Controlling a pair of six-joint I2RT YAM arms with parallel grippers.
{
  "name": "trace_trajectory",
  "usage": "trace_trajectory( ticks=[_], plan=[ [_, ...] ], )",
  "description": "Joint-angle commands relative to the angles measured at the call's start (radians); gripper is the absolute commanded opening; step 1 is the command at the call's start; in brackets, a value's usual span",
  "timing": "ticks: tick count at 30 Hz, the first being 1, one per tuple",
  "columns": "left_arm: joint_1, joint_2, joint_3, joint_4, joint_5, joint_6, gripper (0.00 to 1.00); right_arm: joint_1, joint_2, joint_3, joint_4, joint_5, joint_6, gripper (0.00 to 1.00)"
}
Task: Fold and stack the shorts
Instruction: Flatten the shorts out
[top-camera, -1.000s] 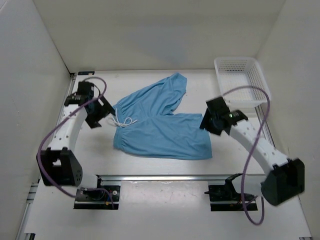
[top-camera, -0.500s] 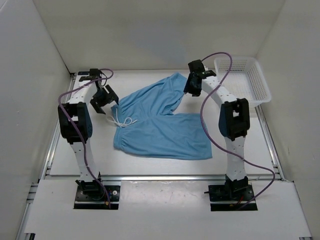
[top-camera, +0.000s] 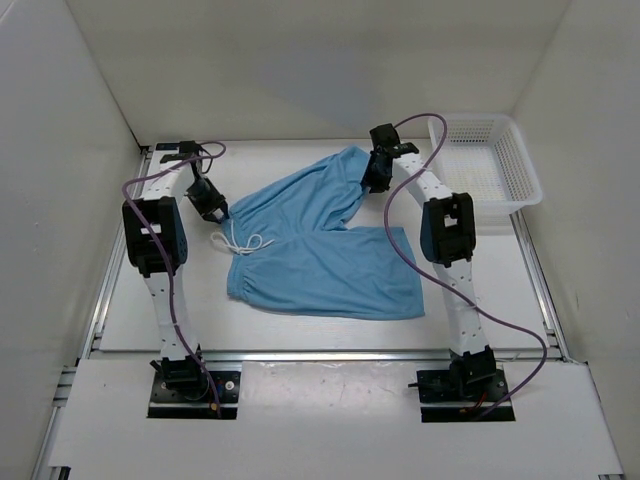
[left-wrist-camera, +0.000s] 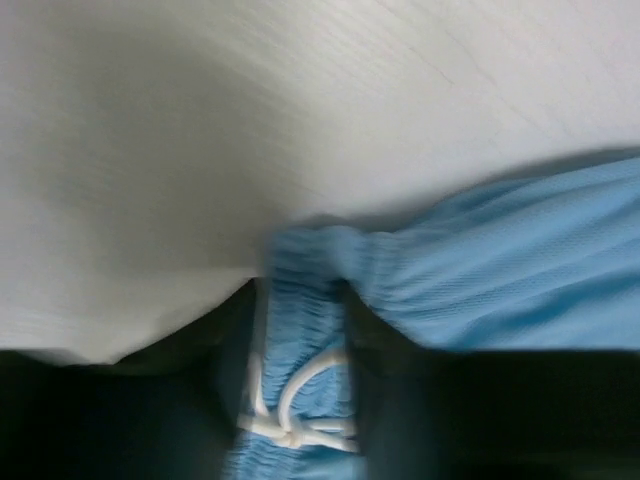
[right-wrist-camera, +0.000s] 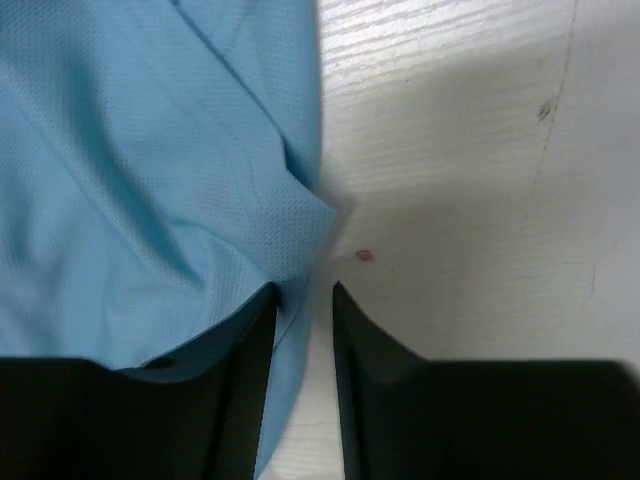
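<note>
Both arms have come in, left gripper (left-wrist-camera: 298, 305) and right gripper (right-wrist-camera: 303, 297) at edges of flat light-blue cloth shorts (top-camera: 320, 255), squeeze unclear, 0 folds.

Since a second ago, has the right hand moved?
Yes. The right hand swung away from the arm bases and leftward, from below the basket's near edge to the shorts' far leg, level with the basket.

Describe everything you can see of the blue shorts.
The shorts are light blue, thin and soft-looking. They lie spread flat and unfolded on the white table, waist to the left. One leg points far-right and the other runs along the near side. The gathered waistband carries a tied white drawstring. The left gripper straddles the waistband, and the right gripper straddles the far leg's hem.
</note>
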Motion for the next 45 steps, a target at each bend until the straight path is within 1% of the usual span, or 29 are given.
trace_trajectory(
  ticks=[1, 2, 3, 5, 6, 9, 13, 20, 21, 22, 23, 25, 27, 28, 31, 32, 35, 37, 38, 39, 41, 45],
  plan=[
    [0.005, 0.022, 0.045, 0.019, 0.036, 0.020, 0.37, -0.023, 0.017, 0.048, 0.015, -0.015, 0.010, 0.33],
    [0.005, 0.022, 0.045, 0.019, 0.036, 0.020, 0.17, -0.032, 0.017, 0.048, 0.026, -0.028, 0.010, 0.20],
    [0.005, 0.034, 0.054, 0.019, 0.048, 0.029, 0.10, -0.032, 0.017, 0.048, 0.026, -0.028, 0.010, 0.16],
    [0.005, 0.035, 0.054, 0.019, 0.048, 0.029, 0.10, -0.041, 0.017, 0.048, 0.044, -0.042, 0.010, 0.07],
    [0.005, 0.035, 0.054, 0.019, 0.030, 0.029, 0.10, -0.041, 0.008, 0.048, 0.045, -0.042, 0.010, 0.00],
    [0.016, 0.006, 0.054, 0.019, 0.019, 0.029, 0.10, -0.041, -0.030, 0.012, 0.058, -0.029, -0.013, 0.00],
    [0.028, -0.016, 0.074, 0.019, 0.019, 0.029, 0.10, -0.041, -0.117, -0.103, 0.121, -0.011, -0.013, 0.00],
    [0.028, -0.016, 0.135, 0.001, 0.050, 0.029, 0.10, -0.050, -0.127, -0.114, 0.130, -0.011, 0.007, 0.00],
    [0.028, -0.016, 0.148, 0.001, 0.050, 0.038, 0.10, -0.062, -0.112, -0.114, 0.130, -0.034, 0.007, 0.00],
    [0.028, -0.005, 0.148, -0.009, 0.059, 0.038, 0.10, -0.063, -0.101, -0.093, 0.140, -0.061, 0.007, 0.23],
    [0.028, -0.005, 0.158, -0.009, 0.059, 0.038, 0.10, -0.072, -0.078, -0.081, 0.140, -0.115, 0.016, 0.40],
    [0.028, 0.005, 0.159, -0.009, 0.068, 0.038, 0.10, -0.072, -0.055, -0.038, 0.140, -0.149, 0.016, 0.63],
    [0.028, 0.005, 0.159, -0.018, 0.077, 0.038, 0.10, -0.072, -0.035, -0.027, 0.140, -0.160, 0.037, 0.63],
    [0.028, 0.005, 0.159, -0.018, 0.077, 0.038, 0.10, -0.072, -0.021, -0.015, 0.140, -0.175, 0.037, 0.59],
    [0.028, 0.016, 0.168, -0.018, 0.077, 0.038, 0.10, -0.072, 0.014, 0.016, 0.149, -0.201, 0.062, 0.53],
    [0.028, 0.016, 0.168, -0.018, 0.077, 0.038, 0.10, -0.072, 0.033, 0.036, 0.149, -0.201, 0.062, 0.45],
    [0.028, 0.025, 0.177, -0.018, 0.087, 0.038, 0.10, -0.072, 0.063, 0.063, 0.149, -0.239, 0.071, 0.30],
    [0.028, 0.025, 0.186, -0.027, 0.087, 0.047, 0.10, -0.072, 0.063, 0.064, 0.149, -0.239, 0.071, 0.32],
    [0.028, 0.025, 0.186, -0.027, 0.087, 0.047, 0.10, -0.072, 0.053, 0.042, 0.149, -0.221, 0.071, 0.46],
    [0.028, 0.025, 0.195, -0.027, 0.087, 0.047, 0.10, -0.072, 0.037, 0.028, 0.149, -0.206, 0.071, 0.53],
    [0.028, 0.025, 0.195, -0.027, 0.087, 0.047, 0.10, -0.072, 0.027, -0.004, 0.149, -0.171, 0.071, 0.58],
    [0.028, 0.025, 0.195, -0.027, 0.087, 0.047, 0.10, -0.072, 0.027, -0.015, 0.140, -0.161, 0.062, 0.58]
  ],
)
